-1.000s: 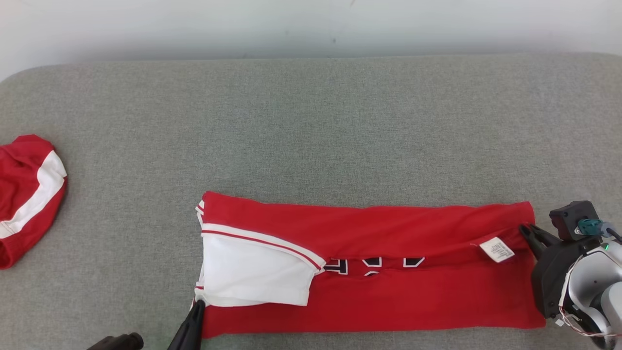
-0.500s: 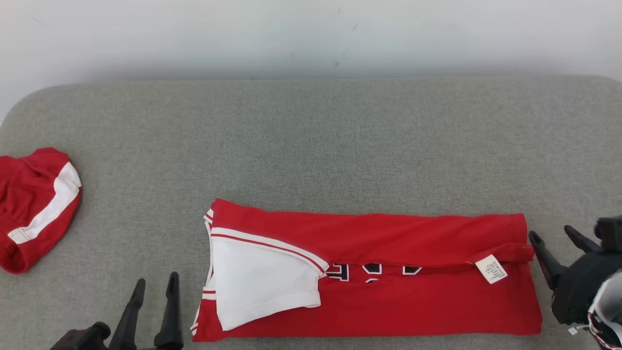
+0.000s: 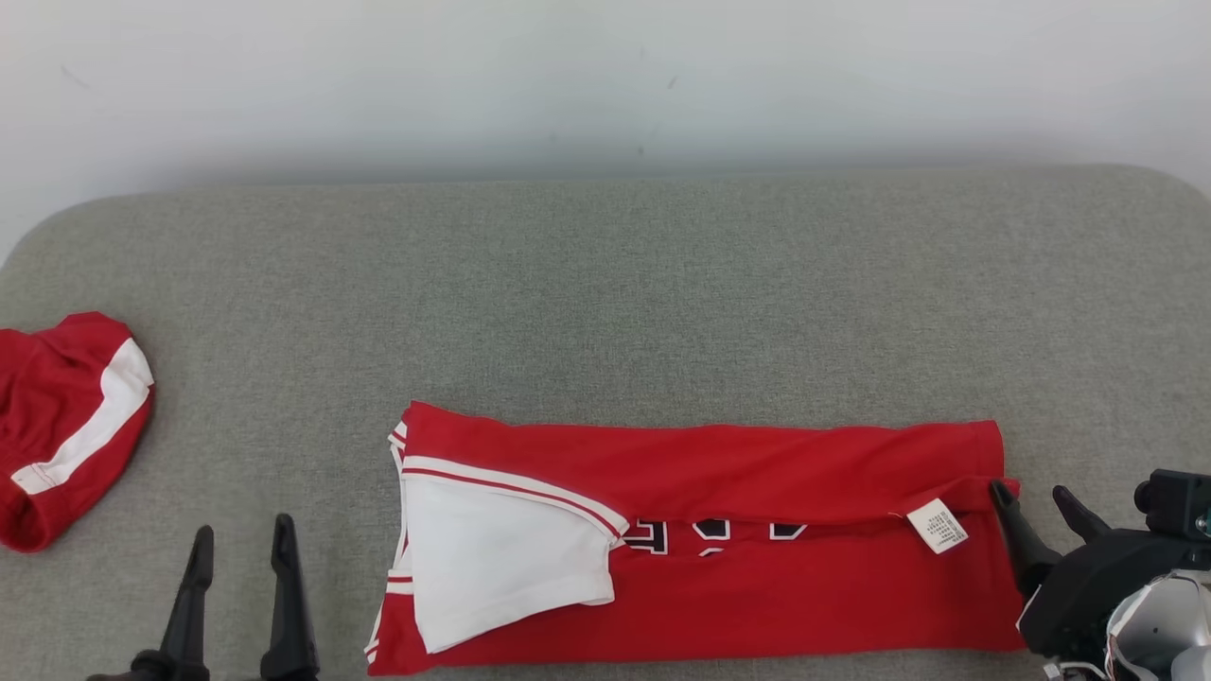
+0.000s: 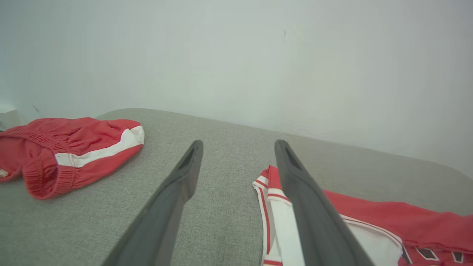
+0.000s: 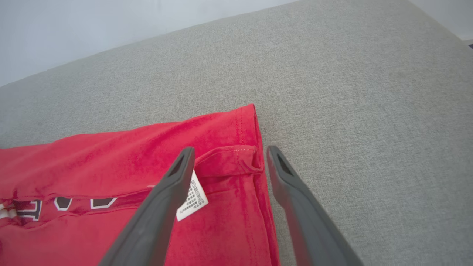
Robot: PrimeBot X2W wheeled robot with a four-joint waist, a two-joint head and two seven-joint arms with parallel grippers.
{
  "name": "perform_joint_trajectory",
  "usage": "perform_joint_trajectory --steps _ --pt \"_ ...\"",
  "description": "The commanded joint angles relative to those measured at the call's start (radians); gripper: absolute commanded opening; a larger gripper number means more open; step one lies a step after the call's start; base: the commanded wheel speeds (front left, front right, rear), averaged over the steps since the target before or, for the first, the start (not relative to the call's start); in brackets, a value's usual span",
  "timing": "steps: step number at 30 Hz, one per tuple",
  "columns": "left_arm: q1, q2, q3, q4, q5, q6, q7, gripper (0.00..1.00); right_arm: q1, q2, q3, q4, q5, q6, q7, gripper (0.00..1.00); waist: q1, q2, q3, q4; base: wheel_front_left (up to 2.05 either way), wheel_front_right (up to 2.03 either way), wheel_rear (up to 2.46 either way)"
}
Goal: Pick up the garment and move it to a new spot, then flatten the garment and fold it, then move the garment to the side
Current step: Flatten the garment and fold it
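Item: garment [image 3: 757, 577] | lower centre, flat on tabletop [image 3: 605, 303], folded lengthwise into a band | left tool [image 3: 241, 530]: lower left, jaws apart, empty | right tool [image 3: 1029, 492]: lower right at garment's end, apart, empty | remaining, likely: crosswise fold, move aside.

Garment [image 3: 757, 605] lies on cushion [image 3: 605, 303], right of apparent shorts [image 3: 57, 407].

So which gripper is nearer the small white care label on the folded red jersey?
Right. The right gripper is open at the hem end of the folded red jersey, beside the small white care label. The left gripper is open past the opposite, white-sleeve end.
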Motion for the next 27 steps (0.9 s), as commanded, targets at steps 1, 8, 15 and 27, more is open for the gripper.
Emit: perform_joint_trajectory --steps 1,8,15,27 --pt "0.007 -0.004 0.003 -0.001 0.005 -0.001 -0.003 1.00 -0.014 0.004 -0.004 0.002 -0.005 -0.002 -0.004 1.00 0.0001 0.0000 0.001 -0.001 0.00 0.00 0.00" --pt "0.010 -0.013 0.007 0.040 0.038 -0.006 -0.003 1.00 -0.074 0.028 -0.053 0.061 -0.040 -0.002 0.023 1.00 0.0001 0.0000 0.023 0.002 0.00 0.00 0.00" --pt "-0.012 -0.013 -0.008 0.046 0.034 -0.007 -0.003 1.00 -0.145 0.054 -0.112 0.133 -0.084 -0.002 0.080 1.00 0.0001 0.0000 0.057 0.016 0.00 0.00 0.00" --pt "-0.032 -0.013 -0.012 0.063 0.024 -0.008 -0.003 1.00 -0.176 0.097 -0.152 0.238 -0.137 -0.002 0.152 1.00 0.0001 0.0000 0.091 0.033 0.00 0.00 0.00"
